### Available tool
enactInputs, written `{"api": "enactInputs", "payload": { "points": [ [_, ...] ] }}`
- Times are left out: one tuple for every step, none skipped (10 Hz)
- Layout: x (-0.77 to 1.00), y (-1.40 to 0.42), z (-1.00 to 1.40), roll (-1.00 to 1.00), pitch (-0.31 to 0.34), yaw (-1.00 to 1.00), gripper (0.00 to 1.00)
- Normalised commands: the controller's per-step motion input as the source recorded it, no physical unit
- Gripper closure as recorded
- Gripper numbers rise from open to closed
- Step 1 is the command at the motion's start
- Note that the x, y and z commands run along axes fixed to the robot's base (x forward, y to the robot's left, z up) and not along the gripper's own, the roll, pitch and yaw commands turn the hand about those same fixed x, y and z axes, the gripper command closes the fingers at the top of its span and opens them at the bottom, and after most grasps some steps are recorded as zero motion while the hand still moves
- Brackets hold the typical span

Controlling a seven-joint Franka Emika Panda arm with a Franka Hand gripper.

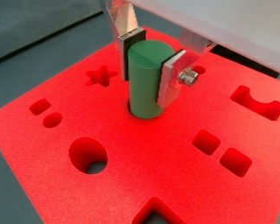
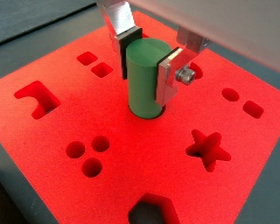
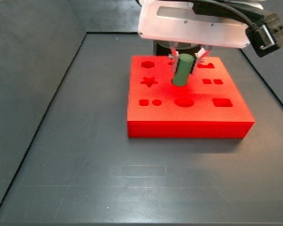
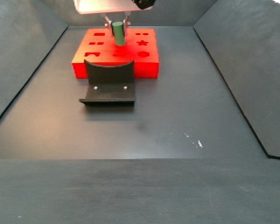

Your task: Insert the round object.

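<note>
The green round peg (image 1: 146,80) stands upright between my gripper's fingers, its lower end in a round hole in the middle of the red block (image 1: 130,179). My gripper (image 1: 152,63) is shut on the peg's upper part. Both wrist views show this; in a wrist view the peg (image 2: 147,79) meets the block (image 2: 130,179) at the hole's rim. In a side view the gripper (image 3: 184,64) holds the peg (image 3: 180,73) over the block (image 3: 187,115). It also shows in a side view (image 4: 115,33) at the far end.
The red block has shaped holes around the peg: a star (image 1: 99,76), an oval (image 1: 88,156), squares (image 1: 220,150), and small rounds (image 2: 87,153). The dark fixture (image 4: 108,83) stands against the block's near side in a side view. Dark walls enclose the grey floor (image 3: 73,168).
</note>
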Motion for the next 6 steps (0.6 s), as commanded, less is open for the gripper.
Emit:
{"api": "enactInputs", "payload": {
  "points": [
    [0.00, 0.00, -0.44, 0.00, -0.107, 0.00, 1.00],
    [0.00, 0.02, -0.57, 0.00, -0.253, 0.00, 1.00],
    [0.00, 0.06, -0.69, 0.00, -0.214, 0.01, 1.00],
    [-0.12, 0.05, -0.70, 0.00, -0.211, 0.02, 1.00],
    [-0.18, 0.00, -0.44, 0.00, -0.059, 0.01, 1.00],
    [-0.01, 0.00, 0.00, 0.00, -0.007, 0.00, 1.00]
  ]
}}
